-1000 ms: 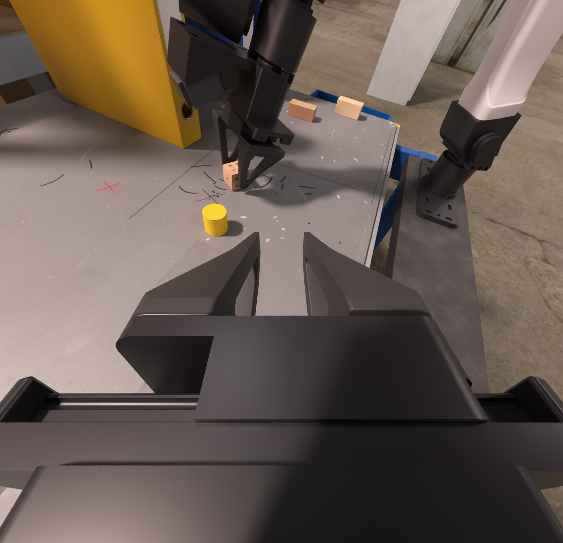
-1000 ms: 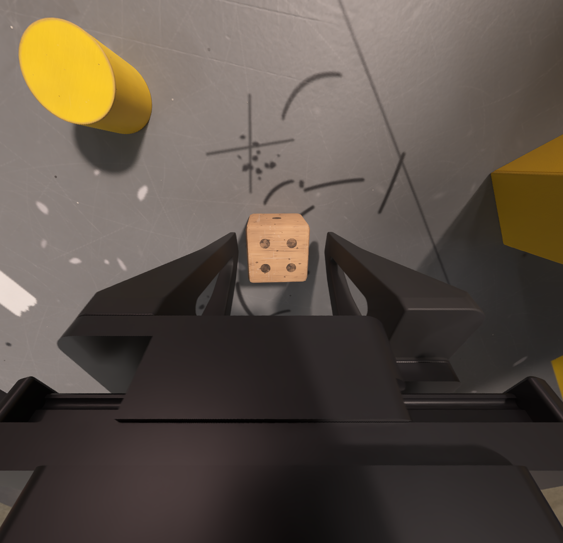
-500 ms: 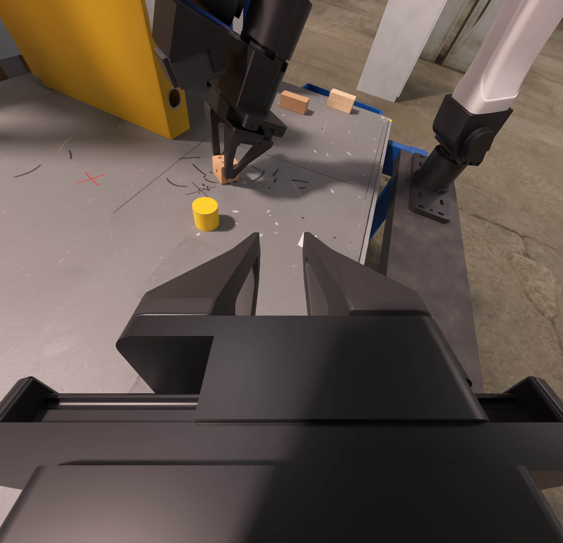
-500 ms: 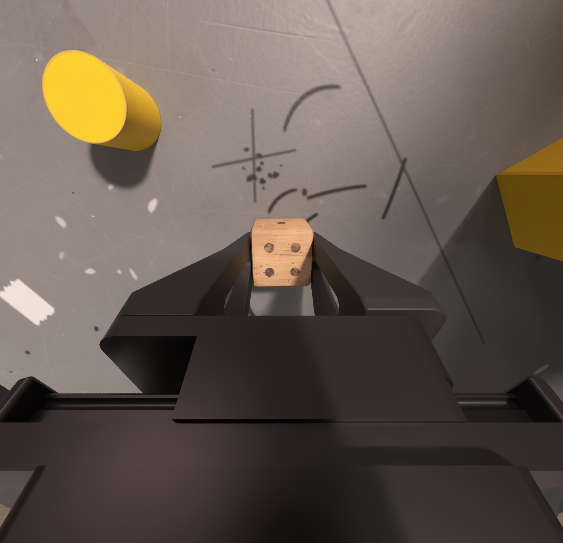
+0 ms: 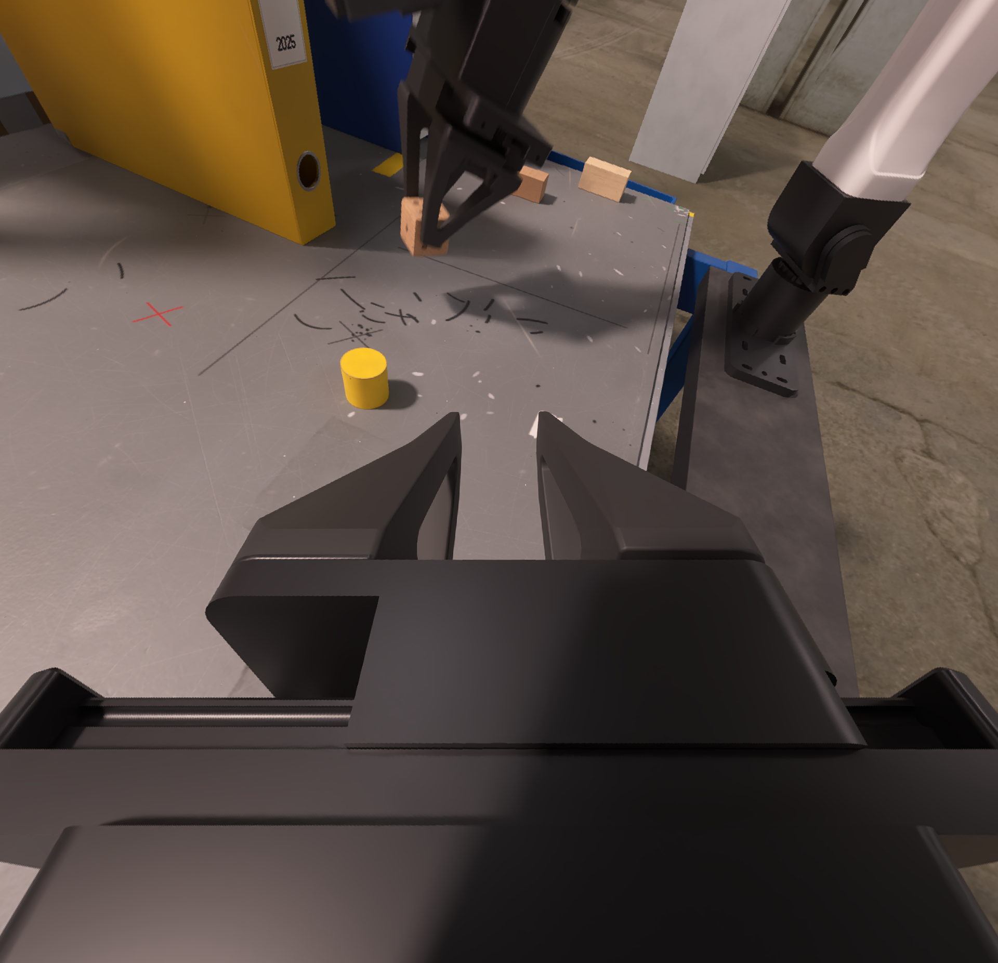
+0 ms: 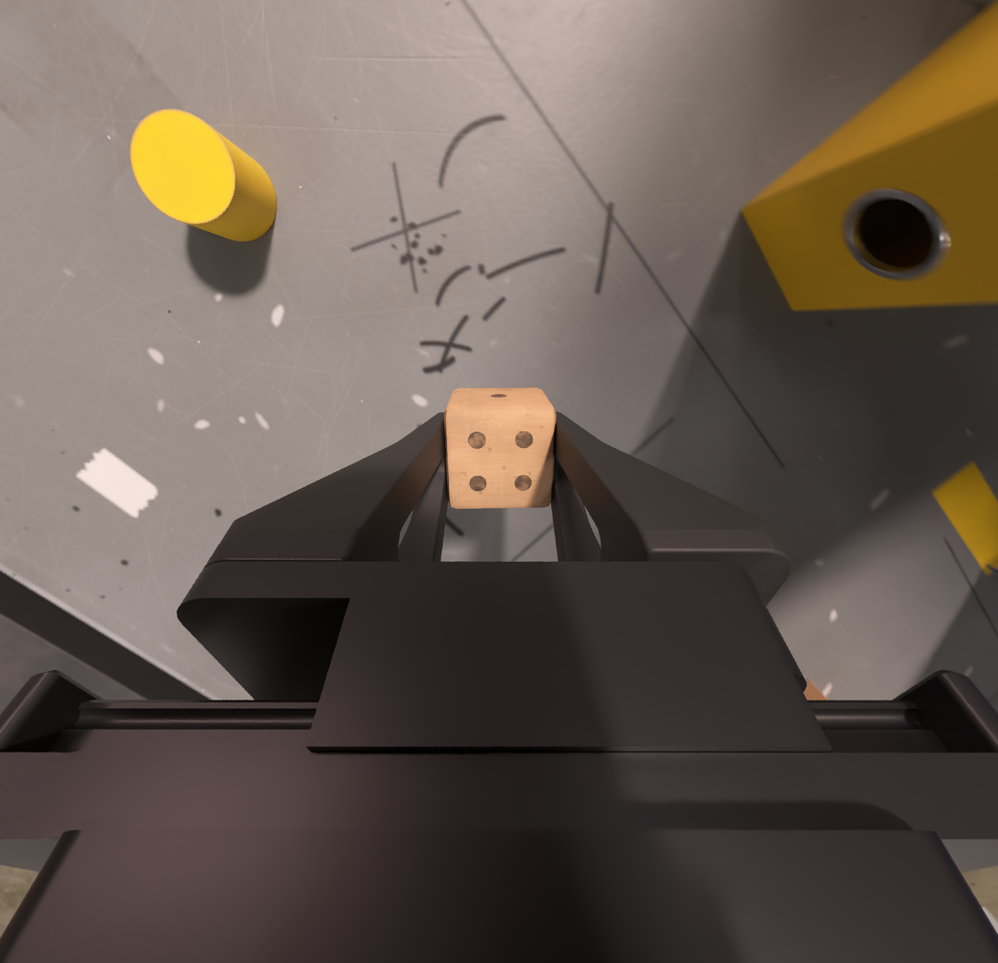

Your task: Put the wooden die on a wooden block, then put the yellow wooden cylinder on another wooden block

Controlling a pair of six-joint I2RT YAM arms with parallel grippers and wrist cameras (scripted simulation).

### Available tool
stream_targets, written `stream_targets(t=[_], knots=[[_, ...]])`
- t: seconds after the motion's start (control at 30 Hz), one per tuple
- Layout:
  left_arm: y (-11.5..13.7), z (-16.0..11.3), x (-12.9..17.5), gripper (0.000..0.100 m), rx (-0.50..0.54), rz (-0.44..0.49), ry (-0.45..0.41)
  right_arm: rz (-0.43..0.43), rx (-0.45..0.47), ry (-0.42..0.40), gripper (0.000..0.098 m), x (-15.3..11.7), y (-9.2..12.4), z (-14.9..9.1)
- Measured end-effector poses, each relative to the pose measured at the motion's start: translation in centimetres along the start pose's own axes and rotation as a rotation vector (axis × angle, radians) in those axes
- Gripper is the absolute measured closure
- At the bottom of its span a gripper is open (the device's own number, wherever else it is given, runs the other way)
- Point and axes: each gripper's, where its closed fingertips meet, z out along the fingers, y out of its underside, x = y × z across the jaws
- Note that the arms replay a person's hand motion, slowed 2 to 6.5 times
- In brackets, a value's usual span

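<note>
Workshop: scuffed grey worktable [image 5: 135, 478], bare concrete floor [image 5: 918, 478].

One wooden die [image 6: 499, 447]. One yellow cylinder [image 5: 364, 378]. Two wooden blocks: a darker block [image 5: 532, 183] and a paler block [image 5: 604, 179]. One yellow binder [image 5: 162, 84]. Two tools, the left tool [image 5: 499, 424] and the right tool [image 6: 499, 424]. One grey counter [image 5: 135, 478]. Possibly one blue object behind the binder, mostly hidden.
</note>
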Motion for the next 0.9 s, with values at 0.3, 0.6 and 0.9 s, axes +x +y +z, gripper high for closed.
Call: stream_targets(t=[0.3,0.6,0.9], knots=[[0.4,-0.1,-0.1,0.076,-0.014,-0.002,-0.005,0.149,0.093,0.086,0.0674,3.9,1.4,-7.7],[0.7,0.0,-0.3,0.076,-0.022,-0.013,-0.008,0.31,0.108,0.211,0.0674,9.4,5.9,-15.3],[1.0,0.7,0.2,0.076,-0.047,-0.002,-0.005,0.497,0.022,0.324,0.0674,14.8,13.6,-19.0]])
